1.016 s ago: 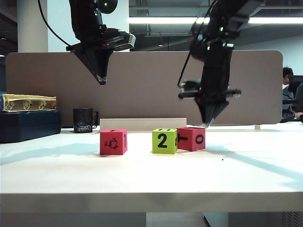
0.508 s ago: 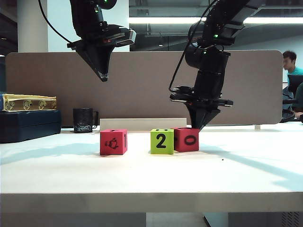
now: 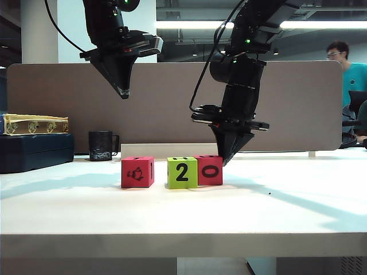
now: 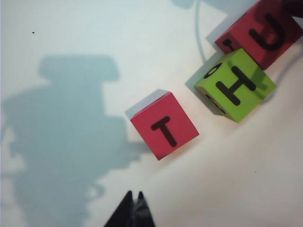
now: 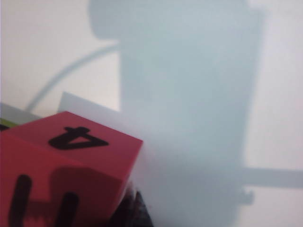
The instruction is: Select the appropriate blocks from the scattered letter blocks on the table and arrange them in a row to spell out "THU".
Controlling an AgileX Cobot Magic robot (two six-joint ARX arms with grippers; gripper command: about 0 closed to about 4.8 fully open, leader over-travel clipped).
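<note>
White table point(image 3: 298, 212), mug point(image 3: 102, 145) behind, left gripper point(image 3: 122, 94) closed overhead, right gripper point(image 3: 225, 162) closed against red U block point(image 3: 209, 170).

tabletop point(image 3: 298, 212): white | T block point(image 3: 137, 172): red, toward left edge, apart | H block point(image 3: 182, 172): green, mid-tabletop, touching U block point(image 3: 209, 169) | mug point(image 3: 101, 145), dark case point(image 3: 35, 152): back-left corner | white bar point(image 3: 172, 150): back edge
</note>
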